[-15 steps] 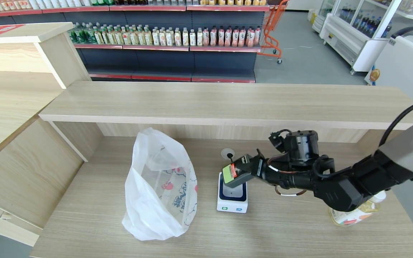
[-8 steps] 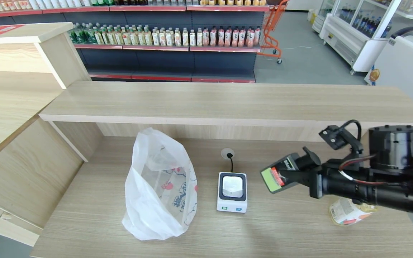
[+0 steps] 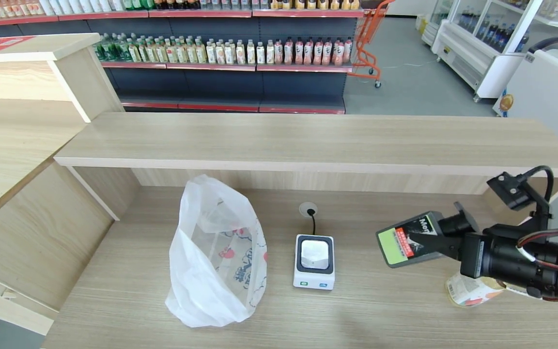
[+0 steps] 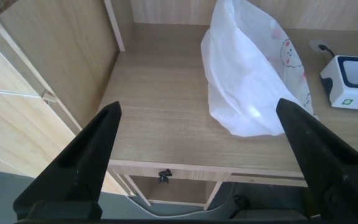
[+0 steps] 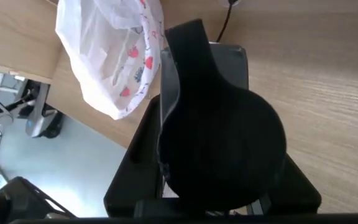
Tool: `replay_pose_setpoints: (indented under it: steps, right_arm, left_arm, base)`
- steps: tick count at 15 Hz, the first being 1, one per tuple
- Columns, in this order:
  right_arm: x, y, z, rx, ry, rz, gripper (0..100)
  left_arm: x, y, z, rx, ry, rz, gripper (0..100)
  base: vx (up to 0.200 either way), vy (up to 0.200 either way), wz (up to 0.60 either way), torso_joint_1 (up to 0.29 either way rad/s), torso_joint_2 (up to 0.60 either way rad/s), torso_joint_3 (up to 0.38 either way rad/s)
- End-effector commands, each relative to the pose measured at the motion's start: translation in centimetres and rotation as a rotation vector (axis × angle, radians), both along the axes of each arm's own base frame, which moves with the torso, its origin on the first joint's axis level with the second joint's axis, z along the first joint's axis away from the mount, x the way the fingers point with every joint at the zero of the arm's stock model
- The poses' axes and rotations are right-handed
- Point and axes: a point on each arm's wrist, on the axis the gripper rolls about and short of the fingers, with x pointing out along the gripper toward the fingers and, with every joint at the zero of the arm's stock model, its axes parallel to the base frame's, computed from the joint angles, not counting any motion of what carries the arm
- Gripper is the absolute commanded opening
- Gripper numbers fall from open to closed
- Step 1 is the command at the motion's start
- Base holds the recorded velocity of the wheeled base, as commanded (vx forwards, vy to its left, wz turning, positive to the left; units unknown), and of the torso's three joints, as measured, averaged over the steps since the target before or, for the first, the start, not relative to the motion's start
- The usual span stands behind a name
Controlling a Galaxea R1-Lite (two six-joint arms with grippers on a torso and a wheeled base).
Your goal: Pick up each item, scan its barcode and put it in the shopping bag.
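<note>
Right end effector (image 3: pixel 433 236) gripped dark box (image 3: pixel 401 240), held above worktop (image 3: pixel 380 315) right of scanner (image 3: pixel 314 261), well apart from shopping bag (image 3: pixel 216 257). Risks: arm hung low over bottle (image 3: pixel 470 292) and could topple it; bag mouth, possibly half-collapsed, might reject box. Left end effector (image 4: pixel 197 107) was spread wide, empty.

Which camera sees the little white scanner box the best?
The head view. It shows the whole scanner from above, glass window and buttons, beside the shopping bag. The left wrist view shows the scanner small and partly cut off. In the right wrist view the held box covers nearly all of it.
</note>
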Motion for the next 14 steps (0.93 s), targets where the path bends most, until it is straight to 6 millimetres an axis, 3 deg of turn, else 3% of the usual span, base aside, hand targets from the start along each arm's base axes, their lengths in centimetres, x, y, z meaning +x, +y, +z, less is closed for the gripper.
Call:
replay_pose_setpoints:
  steps: [1, 5, 8, 11, 14]
  right_arm:
    - [-0.1, 0.0, 0.0, 0.012, 0.006, -0.004, 0]
    - [0.6, 0.4, -0.8, 0.032, 0.064, 0.030, 0]
    - [2.2, 1.1, -2.3, 0.012, 0.131, 0.039, 0]
    - [5.9, 4.4, -5.1, -0.024, 0.226, 0.106, 0]
    - [8.1, 8.5, -6.2, -0.029, 0.240, 0.188, 0]
  left_arm:
    - [0.0, 0.0, 0.0, -0.001, 0.000, 0.000, 100]
    - [0.0, 0.0, 0.0, 0.001, 0.000, 0.000, 100]
    - [0.0, 0.0, 0.0, 0.003, 0.000, -0.002, 100]
    - [0.0, 0.0, 0.0, 0.003, 0.000, 0.000, 100]
    - [0.0, 0.0, 0.0, 0.003, 0.000, 0.000, 100]
  base:
    - [0.000, 0.200, 0.00, 0.002, 0.00, 0.007]
    - [0.000, 0.200, 0.00, 0.006, 0.00, 0.001]
    - [0.000, 0.000, 0.00, 0.000, 0.00, 0.000]
    - [0.000, 0.000, 0.00, 0.000, 0.00, 0.000]
    - [0.000, 0.000, 0.00, 0.000, 0.00, 0.000]
